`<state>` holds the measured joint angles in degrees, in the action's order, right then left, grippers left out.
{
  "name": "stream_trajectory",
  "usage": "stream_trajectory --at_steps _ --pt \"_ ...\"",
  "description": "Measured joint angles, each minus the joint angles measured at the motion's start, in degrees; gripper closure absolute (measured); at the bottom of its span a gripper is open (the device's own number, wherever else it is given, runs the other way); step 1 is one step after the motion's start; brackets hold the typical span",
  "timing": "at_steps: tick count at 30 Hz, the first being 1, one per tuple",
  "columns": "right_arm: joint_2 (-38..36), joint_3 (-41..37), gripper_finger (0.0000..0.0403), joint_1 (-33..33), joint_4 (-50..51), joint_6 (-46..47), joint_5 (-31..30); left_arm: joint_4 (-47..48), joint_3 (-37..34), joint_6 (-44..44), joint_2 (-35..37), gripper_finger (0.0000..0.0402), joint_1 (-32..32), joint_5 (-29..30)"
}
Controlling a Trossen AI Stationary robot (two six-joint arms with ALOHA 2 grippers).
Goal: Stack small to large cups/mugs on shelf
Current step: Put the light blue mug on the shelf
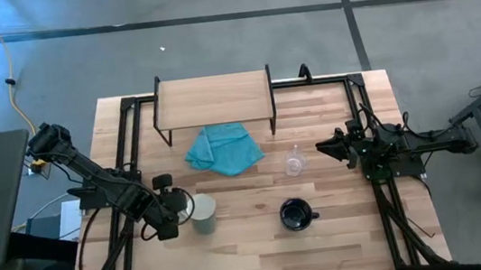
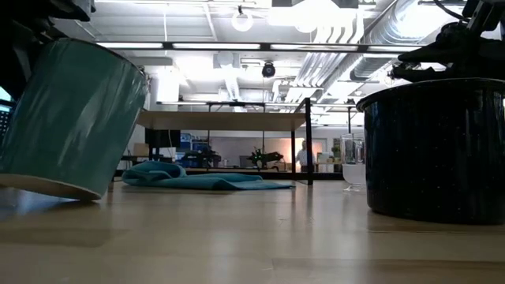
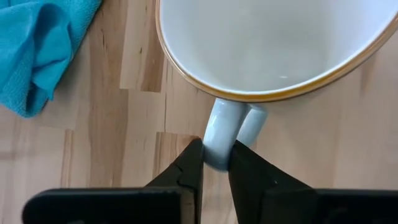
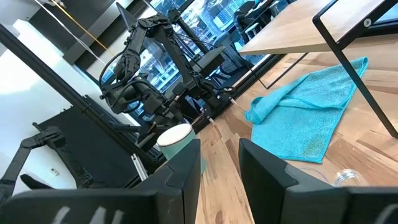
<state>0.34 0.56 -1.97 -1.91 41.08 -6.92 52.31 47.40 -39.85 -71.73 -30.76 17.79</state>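
Observation:
The pale white-green mug [image 1: 204, 214] is near the table's front left, and it tilts in the low view [image 2: 75, 118]. My left gripper [image 1: 179, 212] is shut on its handle. The black mug [image 1: 297, 213] stands upright on its base at the front centre. The clear glass cup [image 1: 294, 162] stands behind it. The light-wood shelf [image 1: 214, 99] stands on black legs at the far edge. My right gripper [image 1: 324, 146] hovers open and empty to the right of the glass cup, which shows in the right wrist view [image 4: 348, 177]. My left gripper pinches the mug's handle [image 3: 217, 146] at its outer bend between its two fingers [image 3: 186, 171]. The fingers come steeply down from the table's left. The mug is tilted with its open mouth [image 3: 273, 43] turned toward the wrist camera. I cannot tell whether its base [image 2: 55, 188] touches the table.
A crumpled teal cloth [image 1: 222, 149] lies in front of the shelf, between it and the cups. Black frame rails [image 1: 128, 148] run along the table's left and right sides. Bare tabletop [image 1: 254, 252] lies along the near edge.

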Motion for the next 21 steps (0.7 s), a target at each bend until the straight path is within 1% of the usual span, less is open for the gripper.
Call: stream_trajectory --at_steps 6,10,21 --pt "0.0 0.0 0.0302 0.0 0.0 0.0 0.0 -0.3 0.1 -1.3 -2.4 0.0354 0.0 0.7" --pt "0.0 0.0 0.0302 0.0 0.0 0.0 0.0 -1.5 0.1 -1.3 -3.7 0.036 0.0 0.8" --pt "0.0 0.0 0.0302 0.0 0.0 -0.1 0.0 -2.8 0.0 -2.9 -3.9 0.0364 0.0 1.2"
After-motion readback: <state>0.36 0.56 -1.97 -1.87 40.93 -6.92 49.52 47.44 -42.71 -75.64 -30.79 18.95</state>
